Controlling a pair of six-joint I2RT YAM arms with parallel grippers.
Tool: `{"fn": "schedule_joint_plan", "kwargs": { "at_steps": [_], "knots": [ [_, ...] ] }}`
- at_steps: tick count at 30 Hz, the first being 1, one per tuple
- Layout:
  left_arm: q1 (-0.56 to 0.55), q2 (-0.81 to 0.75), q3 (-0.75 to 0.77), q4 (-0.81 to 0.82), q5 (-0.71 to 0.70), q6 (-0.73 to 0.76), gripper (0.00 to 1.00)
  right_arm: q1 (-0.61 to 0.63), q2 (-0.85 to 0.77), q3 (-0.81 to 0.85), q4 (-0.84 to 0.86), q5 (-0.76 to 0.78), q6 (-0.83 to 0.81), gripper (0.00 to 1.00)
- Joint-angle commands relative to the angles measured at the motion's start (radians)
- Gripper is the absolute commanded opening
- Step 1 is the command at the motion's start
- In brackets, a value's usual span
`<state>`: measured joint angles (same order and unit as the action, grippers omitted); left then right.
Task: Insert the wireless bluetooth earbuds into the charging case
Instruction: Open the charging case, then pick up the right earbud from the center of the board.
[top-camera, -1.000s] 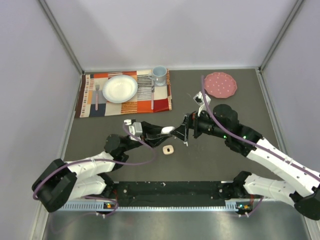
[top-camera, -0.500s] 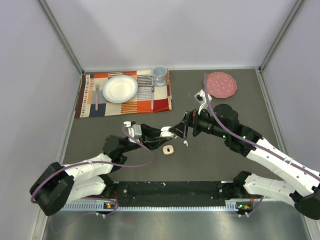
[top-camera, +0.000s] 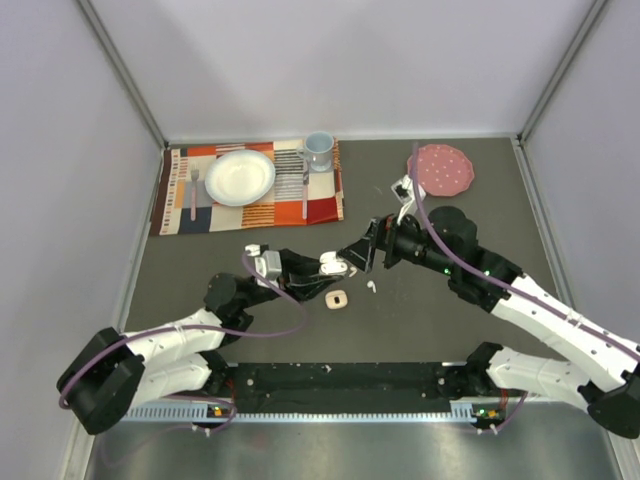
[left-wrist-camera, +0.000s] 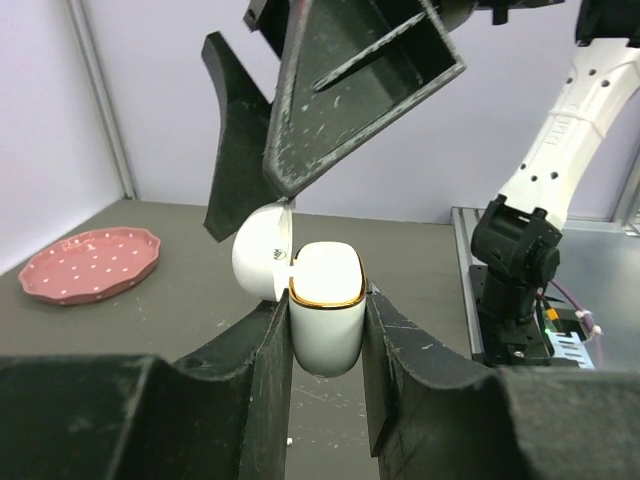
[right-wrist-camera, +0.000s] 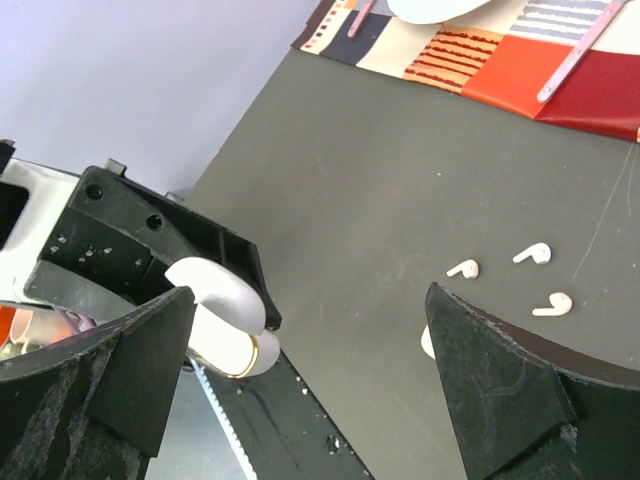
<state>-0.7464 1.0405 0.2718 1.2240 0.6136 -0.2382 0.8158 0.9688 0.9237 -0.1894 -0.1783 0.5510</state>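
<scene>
Left gripper (left-wrist-camera: 327, 335) clamps the small white rounded plastic charging case (left-wrist-camera: 327, 295), its lid (left-wrist-camera: 258, 255) now flipped open, as the right gripper (top-camera: 353, 254), jaws spread wide and empty, draws back, with the tiny white stemmed earbuds (right-wrist-camera: 533, 254) still loose on the dark grey table (right-wrist-camera: 400, 170).
</scene>
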Motion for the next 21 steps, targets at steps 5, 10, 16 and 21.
{"fn": "schedule_joint_plan", "kwargs": {
  "at_steps": [5, 10, 16, 21],
  "knots": [
    [-0.004, -0.011, -0.048, 0.022, -0.132, 0.019, 0.00, 0.000, -0.074, 0.018, 0.076, 0.008, 0.013, 0.99],
    [-0.004, -0.019, -0.065, 0.028, -0.163, 0.022, 0.00, 0.000, -0.107, 0.021, 0.023, 0.114, 0.020, 0.99],
    [-0.004, -0.108, -0.094, -0.058, -0.198, 0.065, 0.00, -0.059, -0.107, 0.018, -0.205, 0.390, 0.056, 0.99],
    [-0.004, -0.244, -0.115, -0.171, -0.218, 0.080, 0.00, -0.142, -0.030, -0.020, -0.321, 0.352, 0.014, 0.99]
  ]
}}
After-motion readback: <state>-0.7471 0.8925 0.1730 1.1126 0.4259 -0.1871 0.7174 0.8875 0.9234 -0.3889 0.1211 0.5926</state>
